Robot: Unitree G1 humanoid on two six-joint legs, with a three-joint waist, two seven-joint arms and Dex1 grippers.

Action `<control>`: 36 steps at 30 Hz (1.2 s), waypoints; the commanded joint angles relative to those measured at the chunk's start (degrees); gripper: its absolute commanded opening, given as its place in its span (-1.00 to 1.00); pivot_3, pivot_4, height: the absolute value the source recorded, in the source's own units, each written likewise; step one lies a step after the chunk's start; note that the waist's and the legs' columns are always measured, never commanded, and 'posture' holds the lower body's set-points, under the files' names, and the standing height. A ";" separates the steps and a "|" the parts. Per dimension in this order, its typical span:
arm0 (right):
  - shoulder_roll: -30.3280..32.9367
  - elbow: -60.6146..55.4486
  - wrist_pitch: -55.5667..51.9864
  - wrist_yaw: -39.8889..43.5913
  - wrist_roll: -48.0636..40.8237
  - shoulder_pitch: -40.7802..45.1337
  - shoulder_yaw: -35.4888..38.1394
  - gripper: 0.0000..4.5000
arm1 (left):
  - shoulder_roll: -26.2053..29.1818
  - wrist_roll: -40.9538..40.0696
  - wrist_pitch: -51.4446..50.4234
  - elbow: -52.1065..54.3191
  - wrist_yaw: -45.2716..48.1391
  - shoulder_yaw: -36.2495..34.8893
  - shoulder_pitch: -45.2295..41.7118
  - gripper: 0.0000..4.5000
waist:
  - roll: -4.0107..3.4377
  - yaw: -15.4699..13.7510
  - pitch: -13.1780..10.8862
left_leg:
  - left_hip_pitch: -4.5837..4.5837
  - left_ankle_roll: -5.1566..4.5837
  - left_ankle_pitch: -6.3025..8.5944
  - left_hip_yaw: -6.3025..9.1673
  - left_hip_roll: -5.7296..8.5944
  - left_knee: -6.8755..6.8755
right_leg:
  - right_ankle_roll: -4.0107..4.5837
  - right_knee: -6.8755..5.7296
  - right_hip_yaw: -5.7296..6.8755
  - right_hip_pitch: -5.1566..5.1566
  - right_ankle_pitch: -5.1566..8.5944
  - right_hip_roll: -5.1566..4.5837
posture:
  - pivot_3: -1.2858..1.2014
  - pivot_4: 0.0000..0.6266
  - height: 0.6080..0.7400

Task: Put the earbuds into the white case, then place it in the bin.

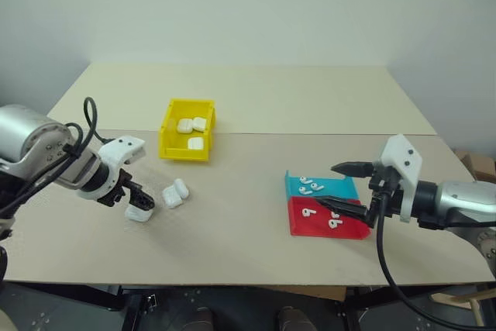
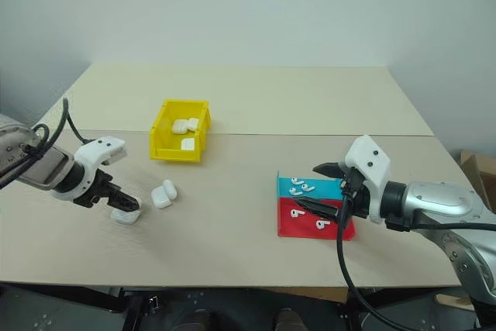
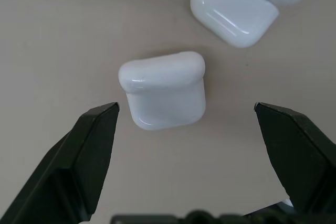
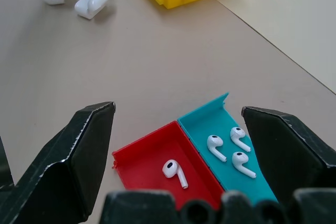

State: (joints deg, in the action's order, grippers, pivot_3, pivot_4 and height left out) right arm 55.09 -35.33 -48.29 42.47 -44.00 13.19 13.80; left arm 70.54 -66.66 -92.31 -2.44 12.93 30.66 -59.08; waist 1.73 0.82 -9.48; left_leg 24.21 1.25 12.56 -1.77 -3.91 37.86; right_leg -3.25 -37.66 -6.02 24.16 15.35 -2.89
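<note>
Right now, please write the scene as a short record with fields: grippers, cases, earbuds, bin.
left gripper: open, pointing down over a closed white case on the table
second case: lies beside it
right gripper: open, empty, over the blue-and-red tray
earbuds: three in the blue part, at least one in the red part
bin: yellow, three white cases inside

Two silver metal forearms with black cables end in white wrist housings; the left gripper (image 1: 133, 196) and right gripper (image 1: 344, 186) have tapered black fingers.
</note>
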 commanded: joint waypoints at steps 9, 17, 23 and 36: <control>-0.36 -2.05 1.54 -0.58 0.14 -0.18 1.89 0.99 | -2.39 -7.56 -0.19 -6.71 -15.48 1.95 -0.17 1.00 | 0.00 -0.09 0.00 | -0.02 0.03 -0.02 0.01 0.04 0.00 | 0.00 -0.02 0.00 -0.02 0.00 -0.01 | 0.03 -0.52 1.00; -0.38 -2.66 1.24 -1.46 -0.37 0.09 2.35 0.99 | -5.61 -9.11 -0.19 -10.42 -18.78 2.27 0.01 1.00 | 0.00 0.04 0.01 | -0.02 0.05 -0.03 0.02 0.06 0.00 | 0.01 -0.03 0.01 -0.01 0.00 -0.02 | 0.03 -0.52 1.00; -0.29 -2.97 1.00 -1.94 -0.55 -0.01 2.74 1.00 | -5.88 -10.03 -0.19 -11.28 -21.24 1.42 0.98 0.73 | 0.00 -0.04 0.01 | -0.02 0.05 -0.03 0.02 0.07 0.00 | 0.01 -0.02 0.01 -0.02 0.00 -0.03 | 0.03 -0.52 1.00; -0.53 -2.01 1.92 -1.75 0.27 0.68 2.18 1.00 | -4.12 -9.41 -0.19 -5.67 -20.66 -5.76 3.97 -0.38 | 0.01 -0.07 0.01 | 0.00 0.07 -0.04 0.03 0.08 0.00 | 0.01 -0.03 0.03 -0.01 0.00 -0.05 | 0.03 -0.52 1.00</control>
State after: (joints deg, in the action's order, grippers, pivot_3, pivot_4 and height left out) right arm 54.67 -36.54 -48.04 40.82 -43.97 13.10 14.25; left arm 64.88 -76.61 -92.33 -9.65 -7.99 27.35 -54.82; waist 1.74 0.75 -9.47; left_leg 24.21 1.32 12.52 -1.74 -3.83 37.86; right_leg -3.24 -37.68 -5.98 24.15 15.35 -2.94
